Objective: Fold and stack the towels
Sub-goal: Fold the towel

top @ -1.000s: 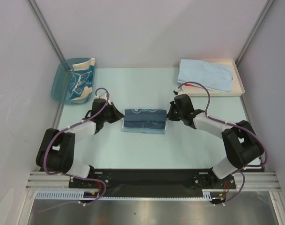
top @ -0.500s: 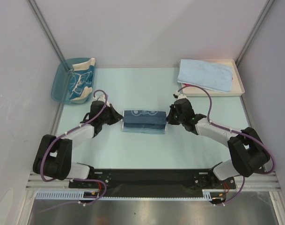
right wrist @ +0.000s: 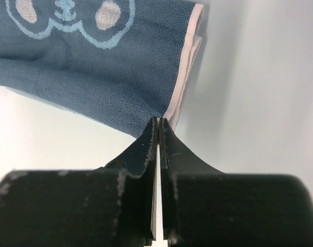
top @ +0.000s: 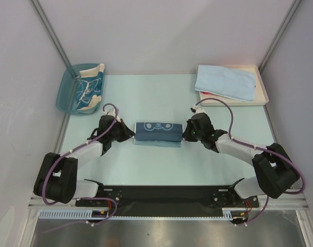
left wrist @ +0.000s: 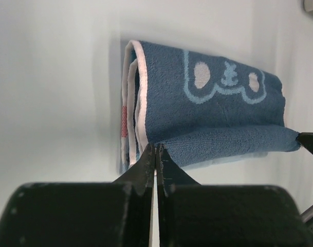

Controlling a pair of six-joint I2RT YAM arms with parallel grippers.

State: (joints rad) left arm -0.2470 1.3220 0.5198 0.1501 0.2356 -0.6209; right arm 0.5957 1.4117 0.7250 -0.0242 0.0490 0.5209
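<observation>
The dark-blue towel (top: 157, 131) with a cartoon face lies folded in the middle of the table. My left gripper (top: 131, 135) is shut on its left end, pinching the near layer (left wrist: 155, 146). My right gripper (top: 185, 134) is shut on its right end, at the white-bordered edge (right wrist: 159, 121). The near layer is raised and rolled over between them, shown in the left wrist view (left wrist: 223, 141) and the right wrist view (right wrist: 84, 92). A light-blue towel (top: 225, 83) lies folded on the cream tray (top: 262, 96). A teal, beige-bordered towel (top: 91, 88) sits in the blue bin (top: 65, 98).
The bin stands at the far left corner and the tray at the far right corner. Grey walls close the table in on three sides. A black rail with the arm bases runs along the near edge (top: 161, 195).
Both grippers have moved a little toward the bases, carrying the towel's near edge with them. The towel now looks narrower from front to back.
</observation>
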